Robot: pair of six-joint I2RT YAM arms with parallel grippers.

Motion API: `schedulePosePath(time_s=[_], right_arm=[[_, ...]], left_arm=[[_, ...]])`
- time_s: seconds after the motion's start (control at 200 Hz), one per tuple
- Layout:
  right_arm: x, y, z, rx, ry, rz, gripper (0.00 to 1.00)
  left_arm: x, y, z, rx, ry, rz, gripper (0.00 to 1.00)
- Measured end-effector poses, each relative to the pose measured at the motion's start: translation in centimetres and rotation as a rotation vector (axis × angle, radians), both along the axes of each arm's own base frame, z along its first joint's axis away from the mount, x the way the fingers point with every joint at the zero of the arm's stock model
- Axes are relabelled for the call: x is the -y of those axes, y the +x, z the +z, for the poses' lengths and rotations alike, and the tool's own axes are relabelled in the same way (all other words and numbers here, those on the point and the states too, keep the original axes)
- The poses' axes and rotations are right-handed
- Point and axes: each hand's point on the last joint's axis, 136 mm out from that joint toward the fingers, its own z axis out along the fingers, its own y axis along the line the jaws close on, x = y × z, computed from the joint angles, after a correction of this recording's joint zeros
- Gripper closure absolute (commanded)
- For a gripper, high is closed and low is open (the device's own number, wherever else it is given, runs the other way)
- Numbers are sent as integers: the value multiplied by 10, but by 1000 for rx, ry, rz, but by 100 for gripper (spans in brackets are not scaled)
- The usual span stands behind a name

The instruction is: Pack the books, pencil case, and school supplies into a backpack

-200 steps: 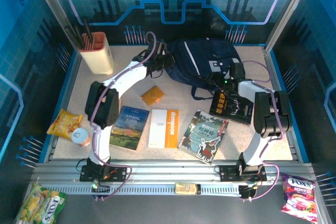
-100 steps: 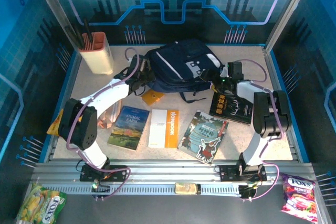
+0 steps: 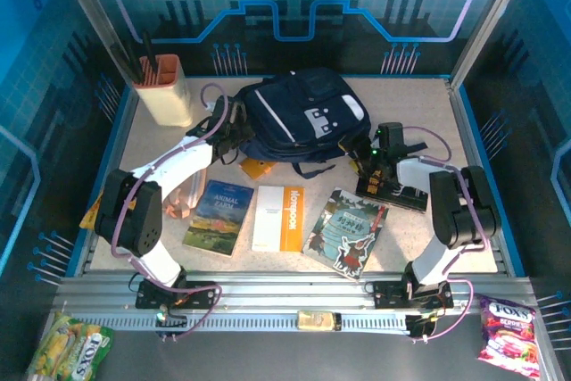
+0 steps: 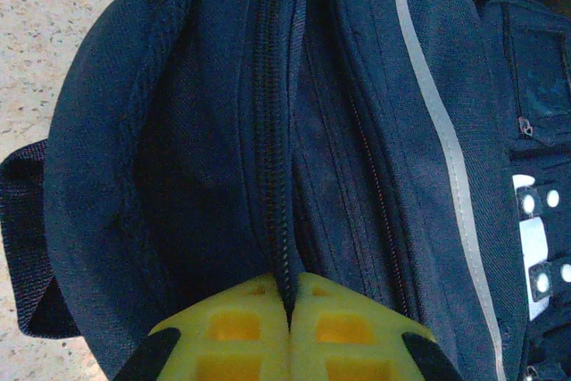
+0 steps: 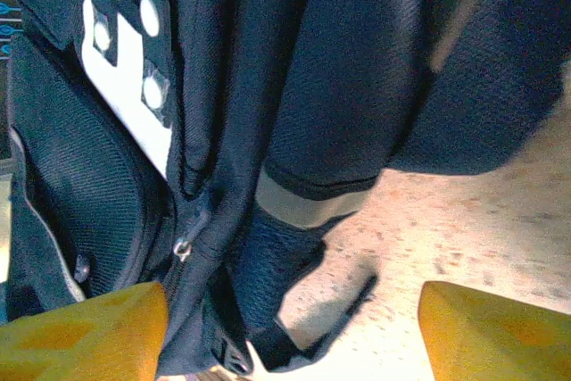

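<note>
Navy backpack [image 3: 299, 113]: L arm [image 3: 178, 162] stretched fwd, L tool [image 4: 290, 301] clamping zip [image 4: 272, 149]; R tool [image 5: 285, 323] open.

Tally of things in view
One backpack [image 3: 299, 113], four books [image 3: 278, 218], one orange pouch [image 3: 255, 169], one pen holder [image 3: 165, 95], two candy bags [image 3: 508, 332].

- The top view looks steeply down from high behind the near edge and takes in the whole table [image 3: 428, 104].
- The left wrist view sits very close to the backpack [image 4: 178, 131], facing along its zipper [image 4: 272, 149].
- The right wrist view is close too, facing the backpack's side and some bare table.
- All three views share the backpack.
</note>
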Motion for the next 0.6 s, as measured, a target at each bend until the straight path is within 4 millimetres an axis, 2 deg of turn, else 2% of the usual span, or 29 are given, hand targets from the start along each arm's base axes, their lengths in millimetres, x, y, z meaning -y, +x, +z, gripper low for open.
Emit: schedulePosePath(time_s=[0.14,0.23,0.29,0.355,0.405,0.455,0.525,0.595], right_arm=[[-20,1,-11,-43,30,-18,34],[-23,7,-16,-60,27,-38,37],[-23,14,-17,-64,26,-52,43],[-23,22,-17,-60,25,-64,51],[-23,27,-19,-60,24,-71,62],[-23,30,-20,-53,16,-68,67],[-24,32,-20,-44,7,-58,83],[-25,34,-19,-30,0,-46,93]], left_arm=[[0,0,0,-2,-5,-2,100],[0,0,0,-4,-10,-5,100],[-1,0,0,-4,-12,-5,100],[-1,0,-1,-6,-17,-7,100],[-1,0,-1,-8,-22,-10,100],[-2,1,-1,-10,-24,-10,100],[-3,1,-1,-14,-35,-15,100],[-3,2,-2,-21,-48,-22,100]])
